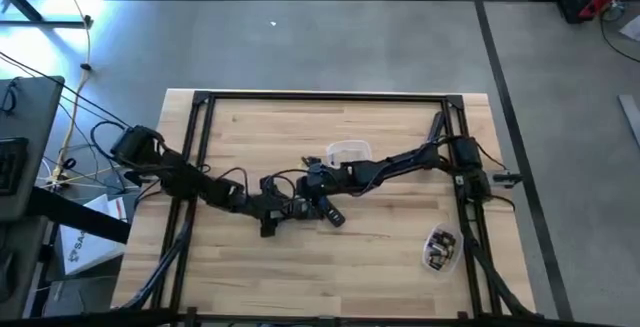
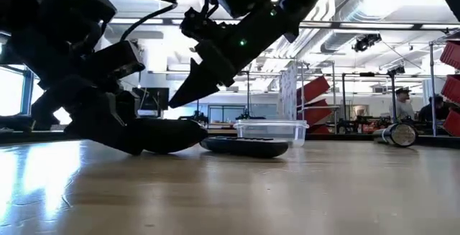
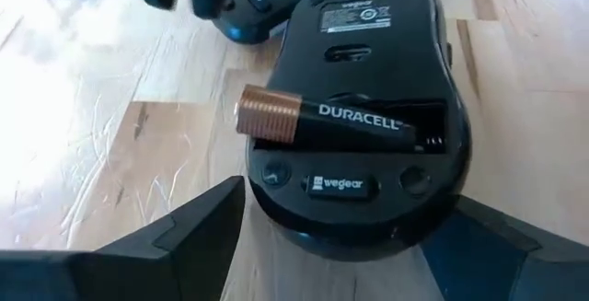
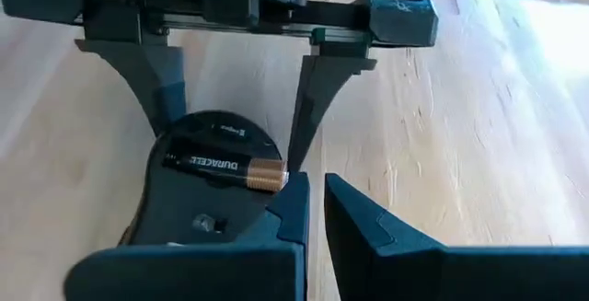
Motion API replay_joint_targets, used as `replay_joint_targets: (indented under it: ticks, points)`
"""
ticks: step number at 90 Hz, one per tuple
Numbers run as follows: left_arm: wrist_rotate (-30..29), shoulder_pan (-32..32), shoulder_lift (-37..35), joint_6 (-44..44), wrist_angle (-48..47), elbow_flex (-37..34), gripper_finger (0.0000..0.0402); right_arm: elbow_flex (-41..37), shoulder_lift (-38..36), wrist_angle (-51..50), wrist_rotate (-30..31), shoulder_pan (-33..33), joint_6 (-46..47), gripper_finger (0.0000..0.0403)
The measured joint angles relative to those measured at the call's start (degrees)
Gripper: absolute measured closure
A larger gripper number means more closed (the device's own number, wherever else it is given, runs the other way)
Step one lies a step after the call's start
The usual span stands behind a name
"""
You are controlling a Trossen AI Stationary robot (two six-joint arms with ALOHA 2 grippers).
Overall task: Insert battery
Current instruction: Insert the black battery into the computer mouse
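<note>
At the centre of the high view both arms meet over a black wireless mouse lying belly-up on the wooden worktop, so its battery bay faces the hands. The left hand is spread wide, one finger on each side of the mouse, probably to keep the shell from sliding while the cell is pressed home. The Duracell battery lies across the bay in the middle of the left wrist frame, its copper end sticking out past the edge, so it looks only partly seated. The right hand has its fingers nearly pressed together, pinching nothing, its tips just beside that copper end, seemingly placed to nudge it in. A remote control lies behind, near a clear plastic tub.
</note>
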Motion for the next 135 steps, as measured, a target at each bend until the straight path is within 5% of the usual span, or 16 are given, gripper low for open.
replay_joint_targets:
  ticks: [57,135]
  points:
    - [14.42,4.61,-2.86,0.21,-1.34,-0.02,0.0123,0.00,0.04,-2.23,-1.91,0.39,-0.04,0.0398]
    - [10.76,4.69,-2.73,6.27,1.20,-0.02,0.0122,-0.02,0.11,-2.36,-1.92,0.42,1.47,0.0398]
